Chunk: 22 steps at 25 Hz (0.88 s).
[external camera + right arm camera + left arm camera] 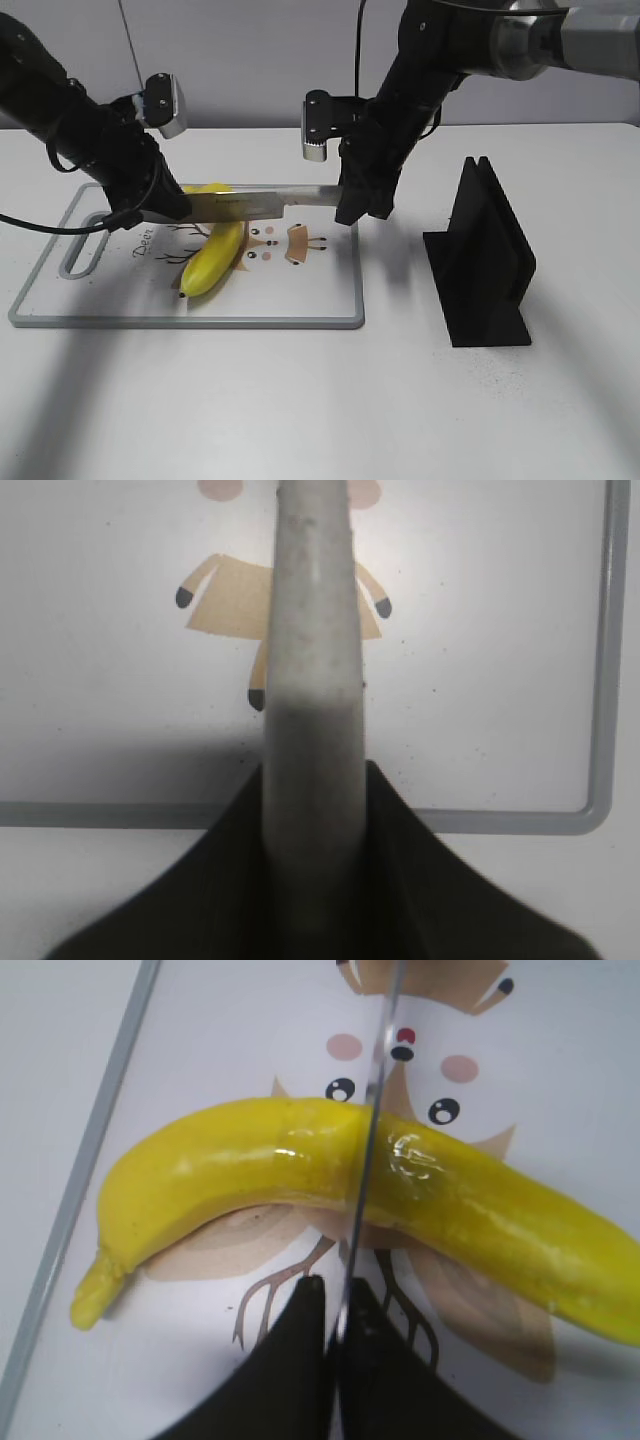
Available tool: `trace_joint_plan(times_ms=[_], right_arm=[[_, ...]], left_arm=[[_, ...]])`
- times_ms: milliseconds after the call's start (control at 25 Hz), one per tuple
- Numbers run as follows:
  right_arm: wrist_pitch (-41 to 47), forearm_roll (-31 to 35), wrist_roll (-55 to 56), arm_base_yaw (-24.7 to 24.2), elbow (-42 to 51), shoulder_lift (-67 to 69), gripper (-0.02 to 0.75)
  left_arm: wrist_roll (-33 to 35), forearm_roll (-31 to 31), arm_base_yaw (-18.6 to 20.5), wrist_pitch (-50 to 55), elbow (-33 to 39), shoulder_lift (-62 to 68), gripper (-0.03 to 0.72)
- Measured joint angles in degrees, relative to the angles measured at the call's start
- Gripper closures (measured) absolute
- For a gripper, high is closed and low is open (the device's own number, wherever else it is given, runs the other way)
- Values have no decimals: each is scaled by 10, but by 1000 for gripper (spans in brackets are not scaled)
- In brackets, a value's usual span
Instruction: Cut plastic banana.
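Observation:
The plastic banana (pixel 213 256) lies on the white cutting board (pixel 300 298), bright yellow and curved. A knife (pixel 262 204) is held level across its middle. My right gripper (pixel 360 205) is shut on the knife's handle (pixel 312 630). My left gripper (pixel 165 205) is shut on the tip end of the blade. In the left wrist view the blade (pixel 366 1150) runs edge-on across the banana (pixel 230 1160) at its middle and passes between the shut jaws (pixel 335 1300). The banana looks whole.
The cutting board has a grey rim (pixel 600 660), a handle slot at its left end (pixel 85 252) and a deer drawing (pixel 400 1070). A black knife stand (pixel 487 255) stands on the white table to the right of the board.

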Motion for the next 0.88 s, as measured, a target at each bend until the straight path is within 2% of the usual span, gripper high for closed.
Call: trace_joint_plan(times_ms=[440, 880], right_arm=[[1, -2, -1, -1, -3, 7, 556], [100, -8, 9, 2, -99, 13, 556]], left_arm=[[2, -5, 0, 2, -2, 1, 677], [-3, 14, -1, 1, 14, -55, 680]])
